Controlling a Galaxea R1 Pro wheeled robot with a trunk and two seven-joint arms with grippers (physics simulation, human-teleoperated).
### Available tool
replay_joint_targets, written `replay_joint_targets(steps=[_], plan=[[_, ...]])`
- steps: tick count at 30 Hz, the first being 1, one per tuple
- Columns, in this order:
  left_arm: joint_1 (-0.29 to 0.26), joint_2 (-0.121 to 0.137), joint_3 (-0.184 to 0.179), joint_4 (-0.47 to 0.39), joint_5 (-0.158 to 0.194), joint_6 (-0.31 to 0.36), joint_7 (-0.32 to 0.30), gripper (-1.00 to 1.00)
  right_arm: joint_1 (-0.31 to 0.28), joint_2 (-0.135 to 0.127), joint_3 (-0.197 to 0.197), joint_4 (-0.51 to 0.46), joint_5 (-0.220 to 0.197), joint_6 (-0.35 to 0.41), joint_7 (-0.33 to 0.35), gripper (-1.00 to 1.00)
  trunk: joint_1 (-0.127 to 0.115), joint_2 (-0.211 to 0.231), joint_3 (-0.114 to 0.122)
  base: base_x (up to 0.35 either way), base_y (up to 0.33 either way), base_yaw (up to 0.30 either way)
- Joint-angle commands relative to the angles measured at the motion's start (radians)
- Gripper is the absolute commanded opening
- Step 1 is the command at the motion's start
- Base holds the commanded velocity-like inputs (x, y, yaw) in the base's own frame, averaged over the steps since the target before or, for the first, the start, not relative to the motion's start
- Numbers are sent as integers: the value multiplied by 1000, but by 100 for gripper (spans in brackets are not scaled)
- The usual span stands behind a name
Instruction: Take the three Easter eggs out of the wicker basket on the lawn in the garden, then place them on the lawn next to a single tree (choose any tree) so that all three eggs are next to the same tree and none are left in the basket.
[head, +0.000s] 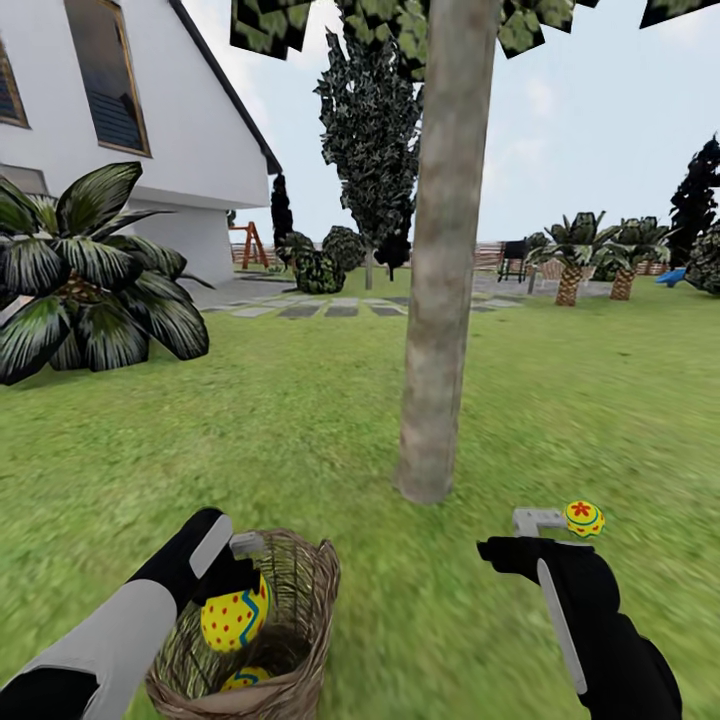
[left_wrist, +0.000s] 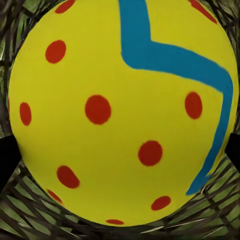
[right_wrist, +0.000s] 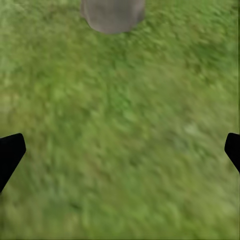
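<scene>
The wicker basket (head: 300, 590) stands on the lawn (head: 300, 420) in front of me, near the bare trunk of the tree (head: 432, 320). My left gripper (head: 238, 592) reaches into the basket, shut on a yellow Easter egg (head: 235, 617) with red dots and a blue zigzag; up close this egg (left_wrist: 120, 110) sits between the black fingertips (left_wrist: 7, 160). A second egg (head: 246, 679) lies lower in the basket. The third egg (head: 584, 517) rests on the grass right of the trunk, beside my right gripper (head: 530, 540). That gripper (right_wrist: 120, 155) hangs open over bare grass, the trunk base (right_wrist: 112, 15) ahead.
A broad-leaved palm bush (head: 85, 270) stands to the left by the white house (head: 120, 120). Grey stepping stones (head: 330, 308), dark cypress-like trees (head: 370, 130) and short palms (head: 572, 255) lie farther back. Open grass spreads around the trunk.
</scene>
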Motion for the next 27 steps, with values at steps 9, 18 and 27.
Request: replay_joint_targets(steps=[9, 18, 27], plan=[[3, 0, -9, 0, 12, 2, 3, -100, -1, -2, -2, 0, 9, 4, 7, 100, -4, 2, 34, 0, 0, 0], [4, -4, -8, 79, 16, -2, -7, -100, -1, -2, -2, 1, 9, 4, 7, 100, -12, 11, 68, 0, 0, 0], [7, -5, -7, 84, 17, -7, -11, -100, -1, 0, 0, 2, 9, 4, 7, 100, -46, 74, 96, 0, 0, 0]])
